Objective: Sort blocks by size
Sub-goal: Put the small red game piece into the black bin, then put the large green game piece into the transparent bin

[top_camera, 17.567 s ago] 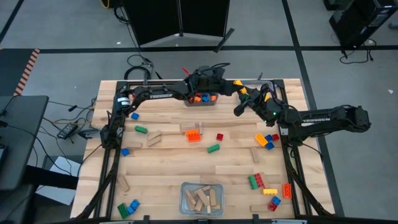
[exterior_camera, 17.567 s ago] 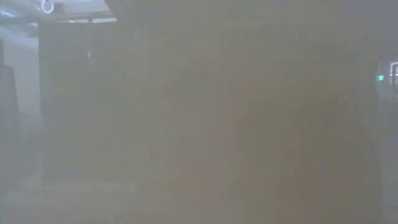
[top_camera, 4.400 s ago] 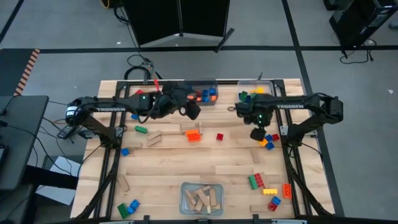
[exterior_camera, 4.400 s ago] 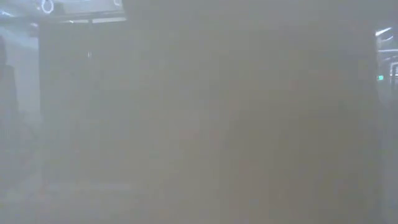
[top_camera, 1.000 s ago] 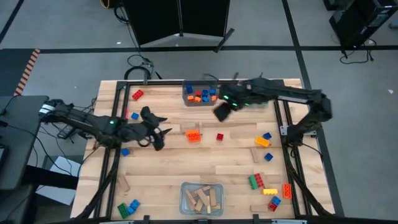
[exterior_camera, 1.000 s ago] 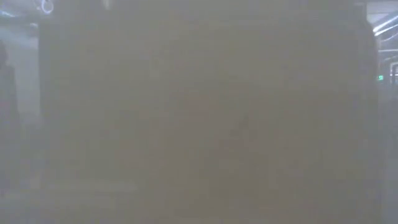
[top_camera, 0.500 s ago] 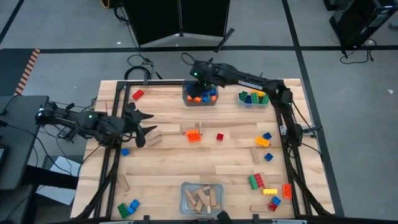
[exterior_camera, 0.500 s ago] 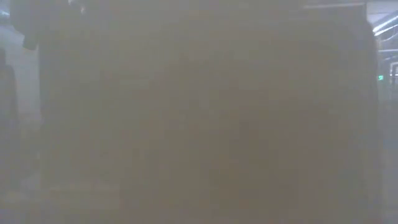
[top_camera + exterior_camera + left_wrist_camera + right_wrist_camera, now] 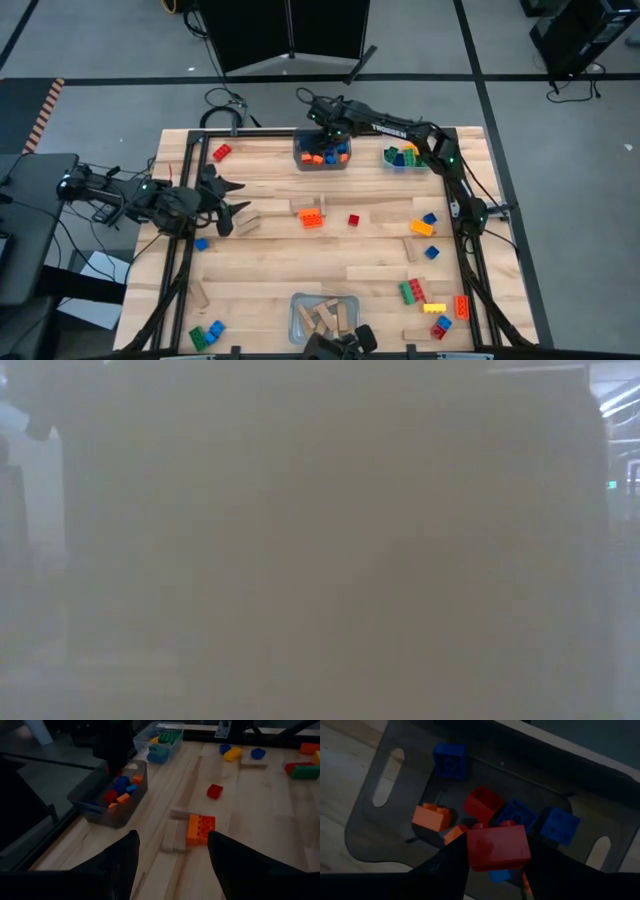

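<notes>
High view: right gripper (image 9: 322,130) over the far bin (image 9: 322,160); left gripper (image 9: 228,198) well above the table near a tan block (image 9: 246,222), fingers spread, empty.

Low view: nothing readable.

Right wrist view: red brick (image 9: 497,847) between the part-open fingers (image 9: 445,865) above the binned blocks (image 9: 520,815).

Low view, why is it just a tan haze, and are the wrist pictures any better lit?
Low view: a featureless tan blur, likely something out of focus right against the lens. Left wrist view: dim but readable, the orange brick on the table is clear. Right wrist view: dark, yet the red brick between the right gripper fingers shows sharply.
</notes>
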### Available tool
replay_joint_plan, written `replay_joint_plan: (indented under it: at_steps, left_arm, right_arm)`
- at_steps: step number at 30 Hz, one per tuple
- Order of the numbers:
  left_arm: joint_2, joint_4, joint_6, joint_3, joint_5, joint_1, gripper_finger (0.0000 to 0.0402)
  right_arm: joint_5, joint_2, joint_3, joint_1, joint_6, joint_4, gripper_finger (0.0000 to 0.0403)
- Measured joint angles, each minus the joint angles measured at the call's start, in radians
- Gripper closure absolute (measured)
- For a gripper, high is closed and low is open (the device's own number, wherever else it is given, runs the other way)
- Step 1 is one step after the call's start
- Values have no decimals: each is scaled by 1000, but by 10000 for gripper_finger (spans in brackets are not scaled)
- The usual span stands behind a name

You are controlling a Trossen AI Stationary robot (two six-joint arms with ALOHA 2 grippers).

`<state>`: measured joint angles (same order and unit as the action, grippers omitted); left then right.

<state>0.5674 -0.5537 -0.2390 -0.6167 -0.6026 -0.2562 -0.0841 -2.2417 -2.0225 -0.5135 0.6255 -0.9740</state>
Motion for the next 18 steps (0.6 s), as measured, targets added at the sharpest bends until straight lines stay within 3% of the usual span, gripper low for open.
replay_joint_plan:
  at_steps: [12,18]
  left_arm:
    - [1,-2,0,0,-59,0,161]
    - [1,2,0,0,-60,0,161]
  right_arm:
    - [58,2,1,-2,2,-2,198]
    - [73,36,-10,-3,-29,-84,199]
